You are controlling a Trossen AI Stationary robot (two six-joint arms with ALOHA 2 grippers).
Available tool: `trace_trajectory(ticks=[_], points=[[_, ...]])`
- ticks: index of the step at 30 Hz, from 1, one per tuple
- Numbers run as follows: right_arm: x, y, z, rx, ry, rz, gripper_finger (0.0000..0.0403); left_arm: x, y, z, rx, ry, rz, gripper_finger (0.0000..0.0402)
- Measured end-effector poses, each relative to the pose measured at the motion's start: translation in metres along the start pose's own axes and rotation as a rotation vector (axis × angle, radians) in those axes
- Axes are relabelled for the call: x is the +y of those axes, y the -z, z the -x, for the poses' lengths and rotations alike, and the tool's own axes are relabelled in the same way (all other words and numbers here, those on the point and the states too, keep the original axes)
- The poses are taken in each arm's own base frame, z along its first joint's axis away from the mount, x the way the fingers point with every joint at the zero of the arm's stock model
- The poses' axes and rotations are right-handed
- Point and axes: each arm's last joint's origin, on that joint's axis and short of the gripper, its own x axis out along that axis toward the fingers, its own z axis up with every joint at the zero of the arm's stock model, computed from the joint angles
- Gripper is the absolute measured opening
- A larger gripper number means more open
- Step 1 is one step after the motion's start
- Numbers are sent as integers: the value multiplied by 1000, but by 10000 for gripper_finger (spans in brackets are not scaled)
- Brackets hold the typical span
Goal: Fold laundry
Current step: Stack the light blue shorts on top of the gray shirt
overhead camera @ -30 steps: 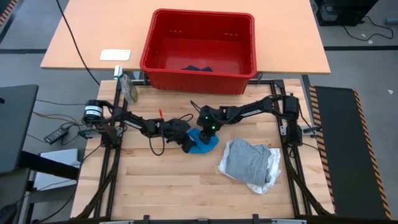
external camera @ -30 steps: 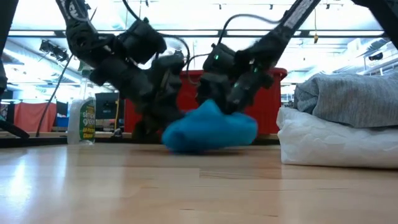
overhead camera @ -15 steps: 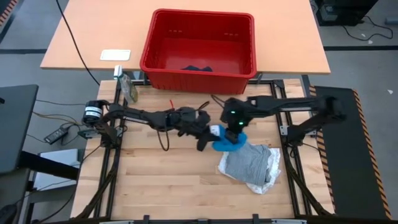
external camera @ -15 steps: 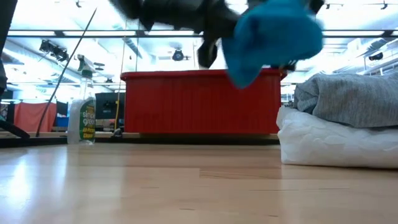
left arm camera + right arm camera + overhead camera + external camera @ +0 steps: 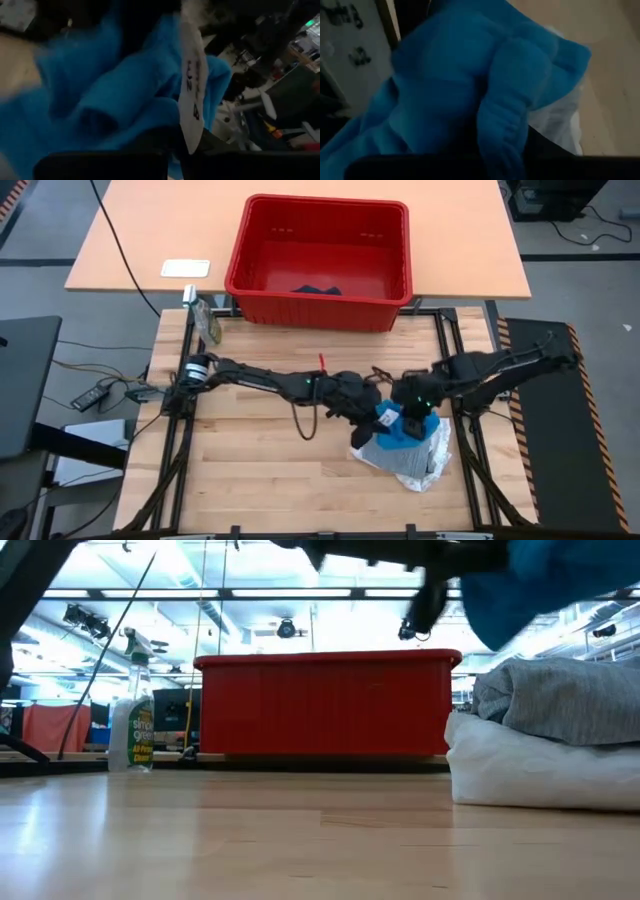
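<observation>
Both arms had carried the bright blue garment (image 5: 395,426) rightward since the earlier frame, from mid-table to above the grey garment (image 5: 400,455) stacked on the white garment (image 5: 436,452). Left gripper (image 5: 372,416) and right gripper (image 5: 412,418) were each clamped on it. Dark navy garment (image 5: 316,289) lay in the red basket (image 5: 240,252).

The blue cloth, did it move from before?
Yes. The blue garment went rightward, away from the bare table middle, and is now above the grey garment, in front of the red basket's right end.
</observation>
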Motion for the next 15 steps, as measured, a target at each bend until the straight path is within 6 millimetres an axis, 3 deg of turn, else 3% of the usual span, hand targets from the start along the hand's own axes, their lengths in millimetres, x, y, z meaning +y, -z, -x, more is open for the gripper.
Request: trace_trajectory(ticks=[4, 8, 15], points=[[3, 15, -23, 41, 39, 31, 61, 6, 7, -19, 14, 1, 3, 27], [0, 30, -47, 66, 53, 40, 90, 12, 29, -36, 80, -13, 18, 40], [-8, 47, -72, 49, 106, 13, 151, 14, 60, -47, 231, -112, 52, 128]])
